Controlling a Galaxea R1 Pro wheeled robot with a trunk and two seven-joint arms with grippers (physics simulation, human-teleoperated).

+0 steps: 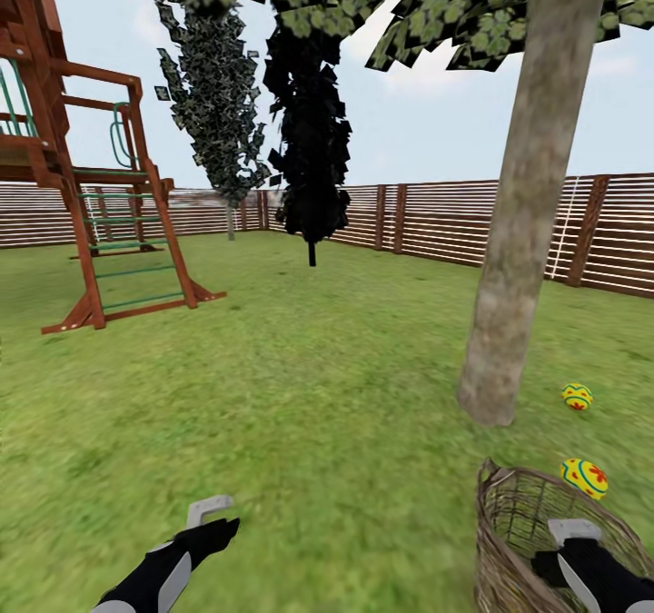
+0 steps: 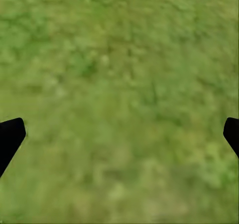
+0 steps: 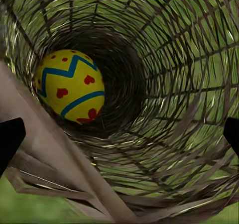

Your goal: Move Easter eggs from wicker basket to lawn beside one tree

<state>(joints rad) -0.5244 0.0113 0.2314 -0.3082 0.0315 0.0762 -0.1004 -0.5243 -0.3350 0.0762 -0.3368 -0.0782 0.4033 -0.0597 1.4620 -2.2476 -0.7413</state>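
Tree trunk point(image 1: 522, 222) was the landmark: pale grey-brown, leaning slightly, rooted in the lawn point(image 1: 318, 386) w/ its base just beyond the wicker basket point(image 1: 518, 540). Basket stood near the trunk foot, on the robot's side of it, rim facing up. Open grass ran wide from the trunk toward the wooden playset point(image 1: 82, 186) far off to its left; nothing lay on that stretch. Slat fence point(image 1: 509, 222) closed the garden behind the trunk & along the right. A black-leaved tree point(image 1: 309, 132) and a dark mottled one point(image 1: 213, 113) stood well behind the trunk near the fence corner. Two Easter eggs sat on grass to the right of the trunk: egg 1 point(image 1: 577, 397) near the trunk base, egg 2 point(image 1: 584, 477) closer to the robot, just beside the basket's far rim. Egg 3 point(image 3: 69, 86) lay deep inside the basket against its woven wall, per right wrist view. Right hand point(image 1: 581, 554) hung over the basket mouth, fingers spread wide apart, holding nothing; fingertips point(image 3: 10, 139) sat at that frame's edges, not touching egg 3. Can't tell if it touched the rim. Left hand point(image 1: 213, 522) hovered over bare grass well left of the trunk, also spread open & empty, w/ fingertips point(image 2: 10, 137) apart above the lawn.
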